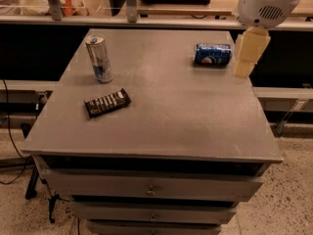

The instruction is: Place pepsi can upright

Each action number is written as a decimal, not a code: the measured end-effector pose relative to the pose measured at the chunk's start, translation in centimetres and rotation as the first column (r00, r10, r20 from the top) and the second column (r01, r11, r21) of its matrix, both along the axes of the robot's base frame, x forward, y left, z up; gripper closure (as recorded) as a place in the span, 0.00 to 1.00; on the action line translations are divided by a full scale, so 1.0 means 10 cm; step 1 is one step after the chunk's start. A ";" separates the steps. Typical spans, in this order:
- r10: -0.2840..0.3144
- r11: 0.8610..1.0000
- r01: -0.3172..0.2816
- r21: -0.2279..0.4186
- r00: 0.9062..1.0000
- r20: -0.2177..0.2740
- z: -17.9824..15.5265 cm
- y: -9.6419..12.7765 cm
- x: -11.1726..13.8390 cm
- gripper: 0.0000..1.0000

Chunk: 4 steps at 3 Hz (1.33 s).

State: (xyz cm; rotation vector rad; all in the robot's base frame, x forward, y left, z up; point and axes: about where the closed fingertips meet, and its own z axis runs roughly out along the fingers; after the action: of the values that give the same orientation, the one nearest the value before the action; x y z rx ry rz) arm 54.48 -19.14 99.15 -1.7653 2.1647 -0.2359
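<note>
The pepsi can (212, 54) is short and dark blue with a round red-white-blue logo. It lies on its side at the far right of the grey cabinet top (176, 111), its length running left to right. My gripper (243, 68) is cream coloured and hangs from the white arm (266, 3) at the top right. It sits just to the right of the can, over the right edge of the top, and holds nothing.
A taller slim silver-and-blue can (99, 58) stands upright at the far left. A dark snack bar in its wrapper (107, 102) lies in front of it. The cabinet has drawers (149, 189) below. A shelf (146, 13) runs behind; cables (12, 155) lie on the floor at left.
</note>
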 end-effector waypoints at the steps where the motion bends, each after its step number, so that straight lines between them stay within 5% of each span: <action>1: -0.010 1.000 0.012 -0.024 0.998 0.057 0.07 0.11 0.56 0.00; 2: -0.010 1.000 0.012 -0.025 0.998 0.057 0.06 0.11 0.56 0.00; 4: 0.018 1.000 -0.016 -0.019 0.996 0.086 -0.21 0.18 1.01 0.00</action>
State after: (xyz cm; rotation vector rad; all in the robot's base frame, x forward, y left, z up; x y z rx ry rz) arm 64.56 -17.37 97.01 -1.7491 2.0929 -0.3227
